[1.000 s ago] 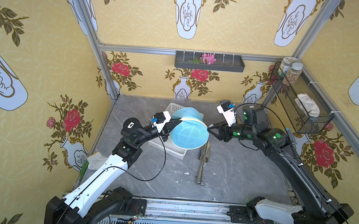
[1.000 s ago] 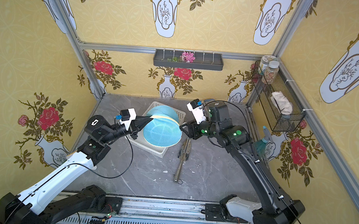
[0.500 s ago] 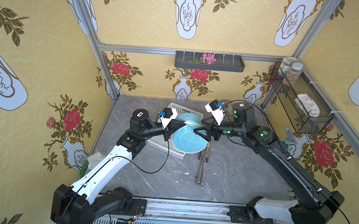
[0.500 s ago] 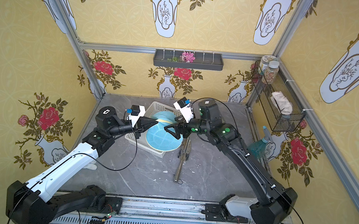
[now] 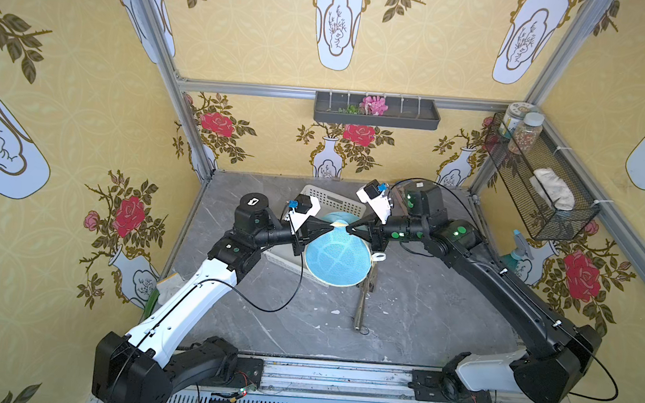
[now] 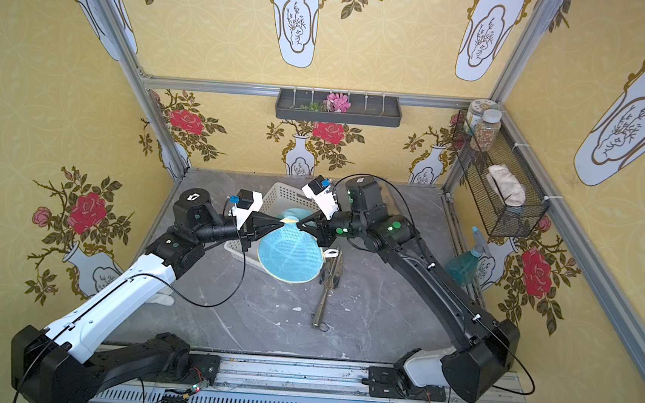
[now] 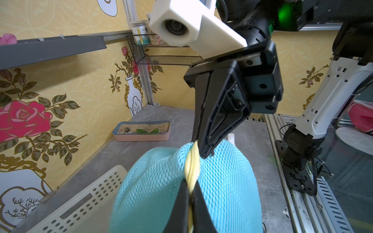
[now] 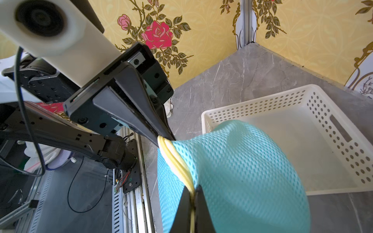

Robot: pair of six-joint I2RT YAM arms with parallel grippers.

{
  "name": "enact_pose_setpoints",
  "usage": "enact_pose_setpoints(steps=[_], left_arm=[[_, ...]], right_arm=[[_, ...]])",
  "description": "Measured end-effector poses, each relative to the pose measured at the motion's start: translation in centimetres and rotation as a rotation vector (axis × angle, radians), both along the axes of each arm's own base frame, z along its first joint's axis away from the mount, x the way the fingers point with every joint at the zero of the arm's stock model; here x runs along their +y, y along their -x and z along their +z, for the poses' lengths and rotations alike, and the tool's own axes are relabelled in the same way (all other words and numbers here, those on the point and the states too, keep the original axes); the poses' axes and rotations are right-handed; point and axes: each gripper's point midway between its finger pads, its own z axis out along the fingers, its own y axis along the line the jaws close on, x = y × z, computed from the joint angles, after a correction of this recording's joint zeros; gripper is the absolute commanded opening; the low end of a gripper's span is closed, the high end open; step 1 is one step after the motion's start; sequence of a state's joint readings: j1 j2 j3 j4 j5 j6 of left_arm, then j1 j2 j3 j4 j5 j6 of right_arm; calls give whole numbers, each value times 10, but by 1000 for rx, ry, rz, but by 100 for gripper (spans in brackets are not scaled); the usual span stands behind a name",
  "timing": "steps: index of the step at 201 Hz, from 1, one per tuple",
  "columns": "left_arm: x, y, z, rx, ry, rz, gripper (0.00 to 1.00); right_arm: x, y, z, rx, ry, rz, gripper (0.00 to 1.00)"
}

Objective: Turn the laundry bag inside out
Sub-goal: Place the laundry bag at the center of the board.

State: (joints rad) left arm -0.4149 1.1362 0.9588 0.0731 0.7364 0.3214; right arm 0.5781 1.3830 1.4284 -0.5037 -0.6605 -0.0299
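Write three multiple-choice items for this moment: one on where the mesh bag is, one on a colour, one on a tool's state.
1. Where is the soft light-blue mesh laundry bag?
A) lying flat, let go
B) hanging between the left tool and the right tool
C) draped over an arm

2. What colour is the trim that both tools pinch?
A) pale yellow
B) red
C) black

3. How does the right tool stand?
A) wide open
B) out of view
C) shut on the trim

Answers:
1 B: in both top views the bag hangs from the two tool tips, which meet at its top.
2 A: both wrist views show a yellow edge on the blue mesh.
3 C: the right wrist view shows it closed on the trim.
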Motion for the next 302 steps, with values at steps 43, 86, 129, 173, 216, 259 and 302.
enact_pose_setpoints(steps=[43, 86, 129, 173, 216, 259, 302], left_arm=[[16, 6, 24, -33, 62, 102, 100], [73, 26, 75, -183, 218, 407, 100], [151, 25, 106, -185, 426, 818, 100], [189, 19, 94, -104, 533, 1021, 100], [185, -7, 36, 68, 502, 1076, 100], [188, -24, 6, 139, 474, 1128, 100], [213, -47, -26, 179, 450, 1245, 100]], right_arm=[[-2, 7, -1, 48, 3, -26, 0], [24, 81, -45, 187, 91, -2, 0], [110, 162, -80, 322, 6, 98, 0], [156, 113, -131, 511, -207, -143, 0], [101, 52, -251, 735, -214, -534, 0], [83, 46, -226, 713, -295, -609, 65], [64, 40, -176, 589, -301, -633, 97]])
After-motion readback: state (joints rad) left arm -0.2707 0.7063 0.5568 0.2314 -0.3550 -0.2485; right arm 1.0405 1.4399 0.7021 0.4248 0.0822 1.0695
